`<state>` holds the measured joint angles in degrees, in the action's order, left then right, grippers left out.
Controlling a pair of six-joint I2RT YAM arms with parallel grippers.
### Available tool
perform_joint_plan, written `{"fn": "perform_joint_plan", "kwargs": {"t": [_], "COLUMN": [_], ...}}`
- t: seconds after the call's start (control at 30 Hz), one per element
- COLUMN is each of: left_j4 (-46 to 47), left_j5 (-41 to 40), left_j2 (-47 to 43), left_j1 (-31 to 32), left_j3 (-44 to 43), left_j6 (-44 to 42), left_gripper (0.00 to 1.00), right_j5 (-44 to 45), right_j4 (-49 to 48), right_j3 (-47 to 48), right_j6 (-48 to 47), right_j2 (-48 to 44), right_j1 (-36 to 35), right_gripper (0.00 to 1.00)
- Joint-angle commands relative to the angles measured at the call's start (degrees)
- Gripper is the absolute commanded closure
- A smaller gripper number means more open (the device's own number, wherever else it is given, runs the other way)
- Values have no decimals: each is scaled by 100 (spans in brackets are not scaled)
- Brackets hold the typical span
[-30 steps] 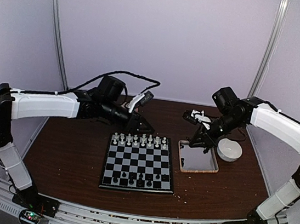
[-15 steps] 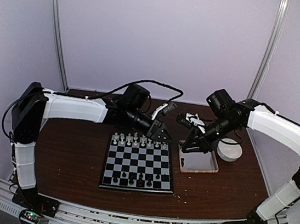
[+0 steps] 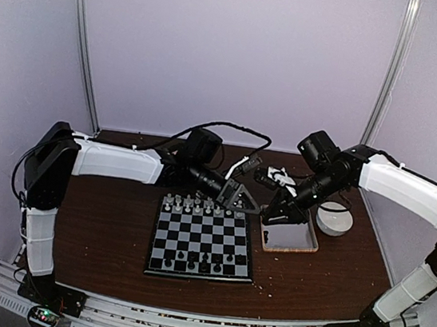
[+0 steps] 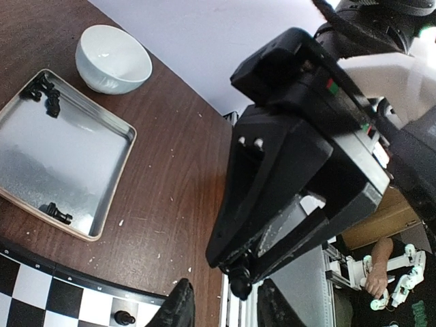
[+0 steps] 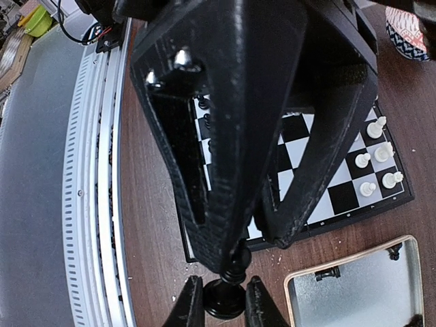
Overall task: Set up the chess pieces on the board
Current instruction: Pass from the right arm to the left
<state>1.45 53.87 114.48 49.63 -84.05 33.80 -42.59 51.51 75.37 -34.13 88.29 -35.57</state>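
My right gripper is shut on the base of a black chess piece, held in the air between the board and the tray. My left gripper meets it from the left, open. Its fingers stand either side of the piece's head with gaps showing. In the right wrist view, one left finger tip is right against the head. White pieces line the board's far rows. Black pieces stand along the near rows.
A wooden-rimmed grey tray right of the board holds a few black pieces. A white bowl sits to the right of it. The left arm's cable arcs over the back of the table. Pale crumbs dot the wood.
My left arm has swung right along the board's far edge until its gripper reached the right gripper. The right gripper has shifted slightly left with the black piece.
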Motion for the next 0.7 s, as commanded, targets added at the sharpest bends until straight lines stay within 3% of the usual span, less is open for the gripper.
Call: {"fn": "perform_joint_plan", "kwargs": {"t": [0.0, 0.5, 0.67], "left_j4": [489, 719, 707], "left_j5": [317, 658, 709], "left_j2": [115, 225, 269], "left_j1": [34, 95, 109], "left_j3": [-188, -235, -252], "left_j6": [181, 320, 356], "left_gripper": [69, 90, 87], "right_j5": [-101, 17, 104], "right_j4": [-62, -113, -176], "right_j3": [91, 127, 101], "right_j6": [28, 78, 125], "right_j2": [48, 127, 89], "right_j1": [-84, -143, -143], "right_gripper": [82, 81, 81]}}
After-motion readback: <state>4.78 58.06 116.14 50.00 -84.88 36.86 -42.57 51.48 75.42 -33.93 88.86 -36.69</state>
